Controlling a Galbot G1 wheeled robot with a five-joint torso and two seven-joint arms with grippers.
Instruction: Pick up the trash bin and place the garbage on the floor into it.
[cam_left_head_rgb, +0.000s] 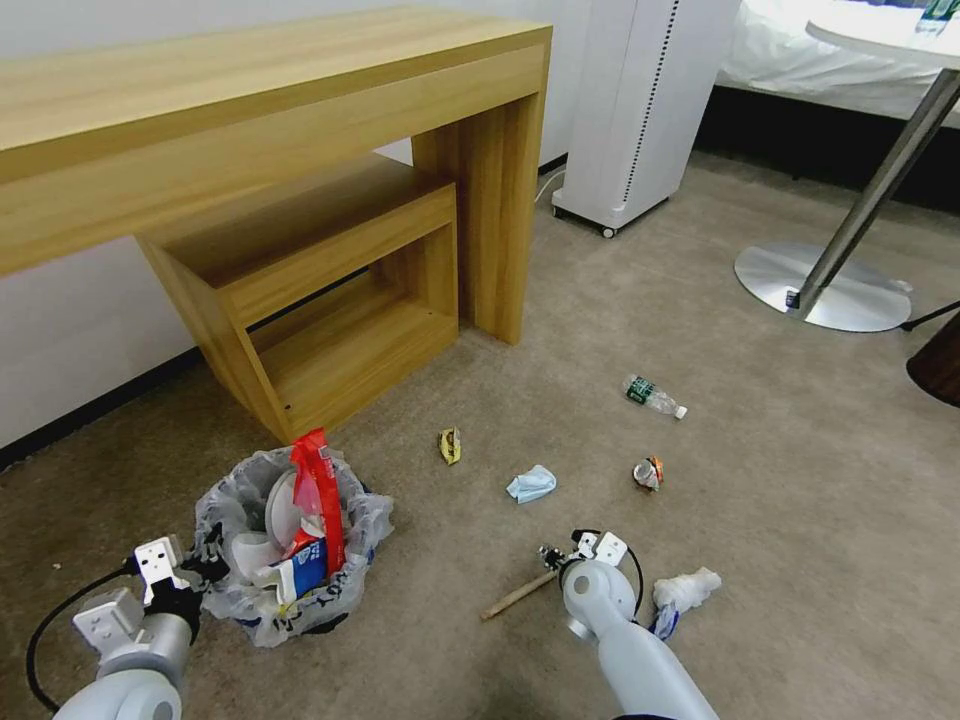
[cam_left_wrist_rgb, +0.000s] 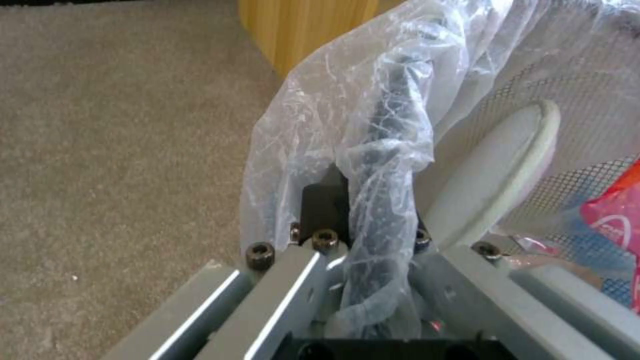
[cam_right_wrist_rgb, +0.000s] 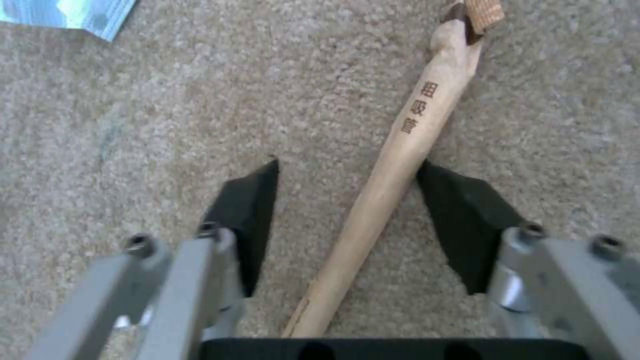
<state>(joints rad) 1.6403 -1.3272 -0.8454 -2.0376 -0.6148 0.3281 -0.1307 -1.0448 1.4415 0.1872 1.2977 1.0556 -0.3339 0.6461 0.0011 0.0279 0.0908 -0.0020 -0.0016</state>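
The trash bin (cam_left_head_rgb: 335, 592), black with a crinkly plastic liner, stands on the floor (cam_left_head_rgb: 780, 520) at the lower left. It holds a white slipper (cam_left_wrist_rgb: 493, 175), a red wrapper (cam_left_head_rgb: 318, 490) and a paper cup (cam_left_head_rgb: 300, 572). My left gripper (cam_left_head_rgb: 188, 578) is shut on the bin's bag-wrapped rim (cam_left_wrist_rgb: 400, 100). My right gripper (cam_right_wrist_rgb: 347, 170) hangs open low over the carpet, its fingers (cam_right_wrist_rgb: 248, 215) astride a wooden stick (cam_right_wrist_rgb: 407, 135). Garbage lies around: a crumpled tissue (cam_left_head_rgb: 686, 589), a light-blue mask (cam_left_head_rgb: 531, 484), a crushed can (cam_left_head_rgb: 648, 473), a clear bottle (cam_left_head_rgb: 654, 396) and a yellow wrapper (cam_left_head_rgb: 450, 445).
A wooden desk (cam_left_head_rgb: 300, 110) with a low shelf unit (cam_left_head_rgb: 340, 320) stands behind the bin. A white appliance on wheels (cam_left_head_rgb: 640, 110) is at the back. A round table's metal base (cam_left_head_rgb: 825, 285) sits far right, beside a dark brown object (cam_left_head_rgb: 938, 365).
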